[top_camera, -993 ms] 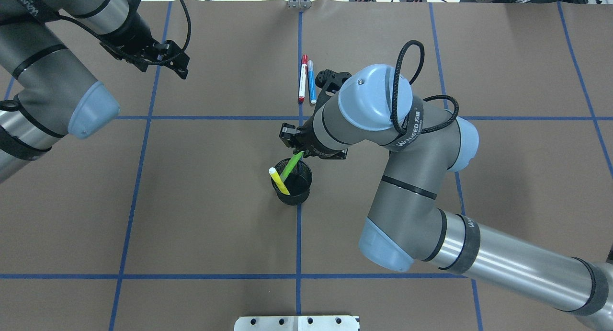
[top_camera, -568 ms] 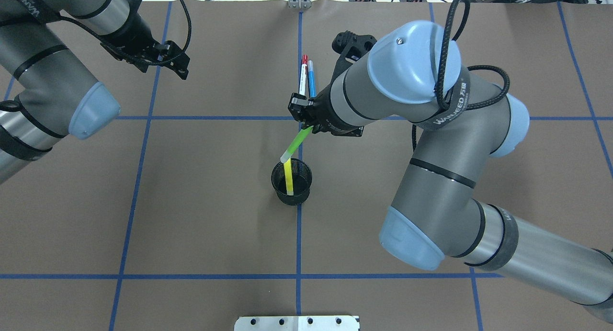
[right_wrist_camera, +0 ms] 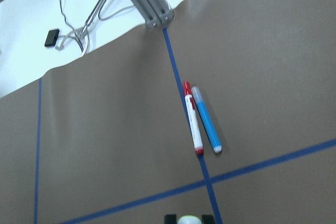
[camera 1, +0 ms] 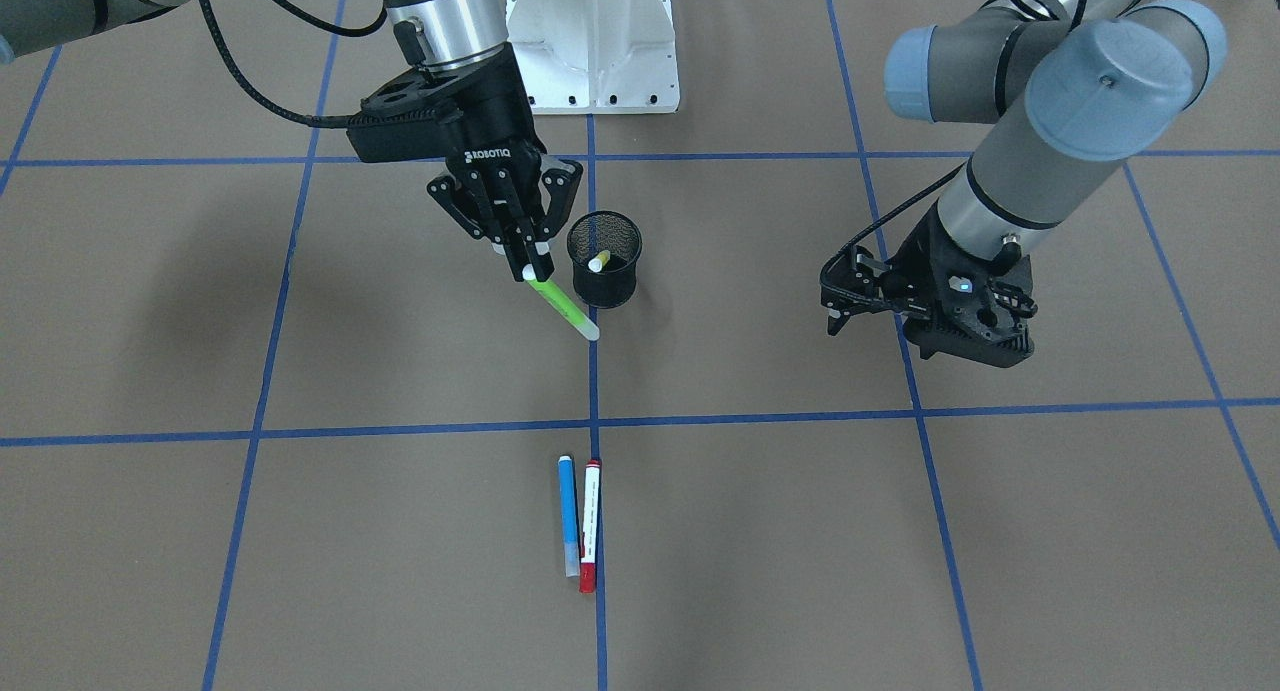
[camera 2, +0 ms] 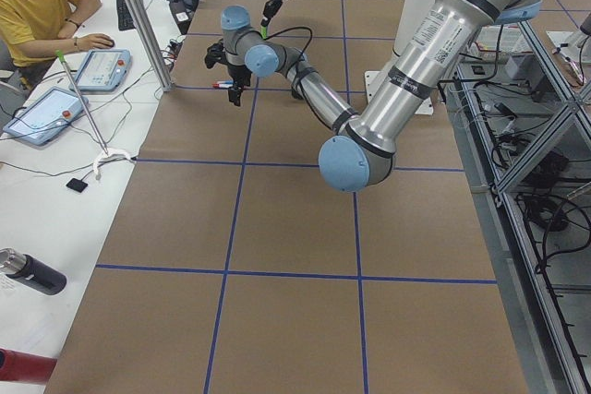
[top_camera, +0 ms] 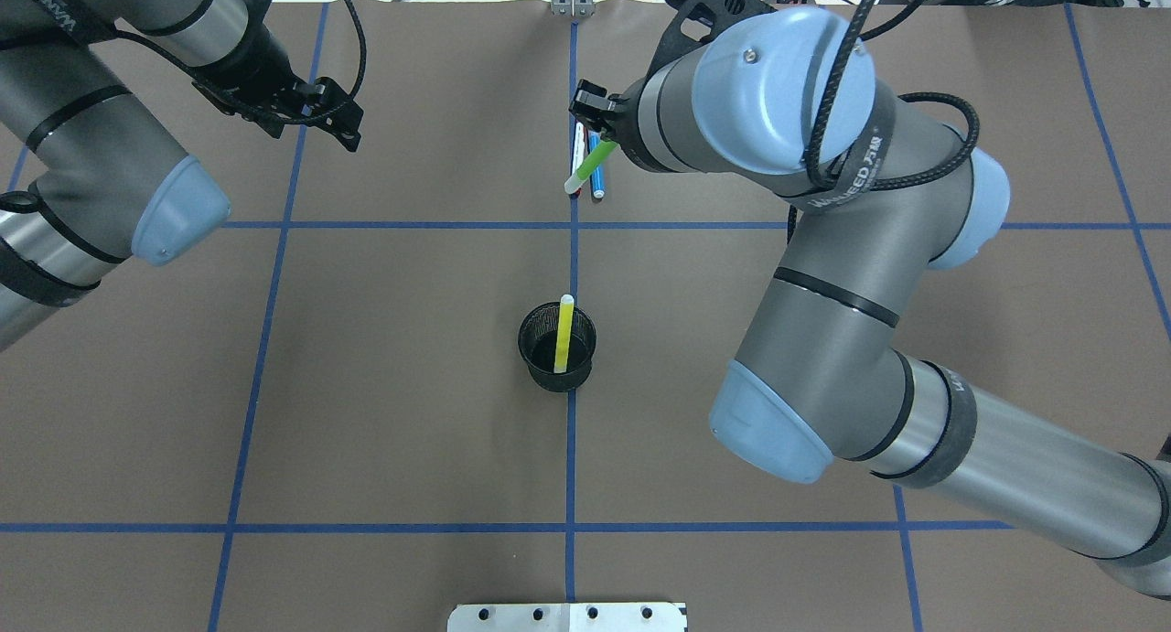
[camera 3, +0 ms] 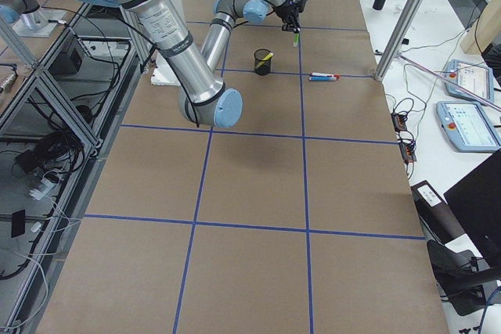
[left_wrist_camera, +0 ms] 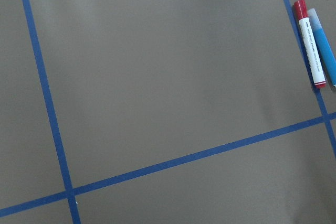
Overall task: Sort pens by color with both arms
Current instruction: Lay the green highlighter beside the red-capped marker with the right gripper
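Green pen [camera 1: 563,312] clamped at top end in right gripper [camera 1: 527,262], tilted, near cup [camera 1: 603,287]. Yellow pen [camera 1: 598,262] leant inside cup. Blue pen [camera 1: 568,516] and red pen [camera 1: 590,524] laid side by side. Left gripper [camera 1: 833,296] held apart.

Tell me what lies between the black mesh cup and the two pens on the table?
Only two crossing blue tape lines on the bare table, clearest in the front-facing view. The green pen hangs above, held by the right gripper.
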### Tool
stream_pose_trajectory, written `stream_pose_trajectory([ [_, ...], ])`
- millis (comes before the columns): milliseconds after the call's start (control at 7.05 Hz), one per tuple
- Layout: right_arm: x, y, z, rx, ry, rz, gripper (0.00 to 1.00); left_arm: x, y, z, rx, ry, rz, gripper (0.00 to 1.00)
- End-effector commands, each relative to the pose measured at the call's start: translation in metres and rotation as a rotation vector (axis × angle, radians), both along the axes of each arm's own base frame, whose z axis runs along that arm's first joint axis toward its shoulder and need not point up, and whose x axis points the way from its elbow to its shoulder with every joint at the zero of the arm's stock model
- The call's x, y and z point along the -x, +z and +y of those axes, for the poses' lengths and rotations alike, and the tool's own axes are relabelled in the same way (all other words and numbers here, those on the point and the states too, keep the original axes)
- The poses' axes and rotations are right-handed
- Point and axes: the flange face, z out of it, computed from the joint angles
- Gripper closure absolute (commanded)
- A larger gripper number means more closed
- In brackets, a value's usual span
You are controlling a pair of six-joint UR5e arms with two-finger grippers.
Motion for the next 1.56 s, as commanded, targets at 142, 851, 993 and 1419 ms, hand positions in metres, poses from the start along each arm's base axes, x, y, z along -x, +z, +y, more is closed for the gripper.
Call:
stream_pose_trajectory([
  [142, 0.101, -0.009, -0.043, -0.022, 0.256, 0.158, 1.00, 0.003, 0.006, 0.001, -0.012, 0.008, -0.003, 0.01],
  [851, 0.202, 0.002, -0.108, -0.045, 0.439, 0.306, 1.00, 0.040, 0.040, -0.007, -0.091, 0.095, -0.015, 0.01],
  [993, 0.213, 0.010, -0.114, -0.051, 0.451, 0.342, 1.00, 0.039, 0.041, -0.007, -0.089, 0.098, -0.015, 0.01],
  [1419, 0.243, 0.044, -0.124, -0.062, 0.458, 0.377, 0.86, 0.040, 0.043, -0.006, -0.086, 0.100, -0.011, 0.01],
])
